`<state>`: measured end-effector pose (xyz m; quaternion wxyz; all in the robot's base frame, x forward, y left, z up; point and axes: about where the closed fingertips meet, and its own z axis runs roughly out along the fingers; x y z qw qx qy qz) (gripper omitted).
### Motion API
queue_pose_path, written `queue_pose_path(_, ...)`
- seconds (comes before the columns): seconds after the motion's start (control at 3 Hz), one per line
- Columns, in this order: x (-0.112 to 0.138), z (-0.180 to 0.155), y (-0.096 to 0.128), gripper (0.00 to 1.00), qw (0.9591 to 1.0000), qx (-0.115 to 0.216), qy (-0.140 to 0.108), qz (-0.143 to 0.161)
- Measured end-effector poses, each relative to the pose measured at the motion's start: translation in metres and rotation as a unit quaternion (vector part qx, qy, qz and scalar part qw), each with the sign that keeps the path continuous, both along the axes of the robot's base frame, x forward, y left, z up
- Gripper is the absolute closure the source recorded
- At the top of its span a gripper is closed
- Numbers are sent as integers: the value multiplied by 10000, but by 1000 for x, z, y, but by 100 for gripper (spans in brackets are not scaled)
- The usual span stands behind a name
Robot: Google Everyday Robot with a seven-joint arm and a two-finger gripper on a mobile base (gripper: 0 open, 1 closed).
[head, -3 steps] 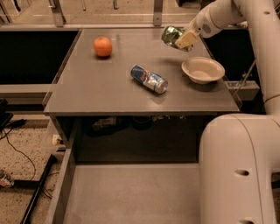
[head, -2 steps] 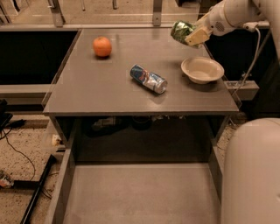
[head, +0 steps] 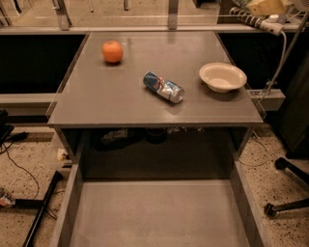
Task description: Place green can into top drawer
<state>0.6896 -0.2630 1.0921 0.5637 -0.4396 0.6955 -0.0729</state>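
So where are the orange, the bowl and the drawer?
orange (head: 112, 51), camera view, middle of the fruit.
bowl (head: 222, 77), camera view, bare inside.
top drawer (head: 154, 212), camera view, bare floor.
end effector (head: 264, 6), camera view, pale part at top right edge.

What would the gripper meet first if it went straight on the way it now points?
The gripper sits at the top right edge, seemingly pointing left. That way looks free above the table, though depth is unclear.
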Motion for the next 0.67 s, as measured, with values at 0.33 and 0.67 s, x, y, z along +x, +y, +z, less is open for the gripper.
queue_pose_path(0.33, -50, 8, 4, 100, 9994, 91, -325, -69)
queue_pose_path(0.67, -77, -69, 9, 100, 9997, 174, 186, 39)
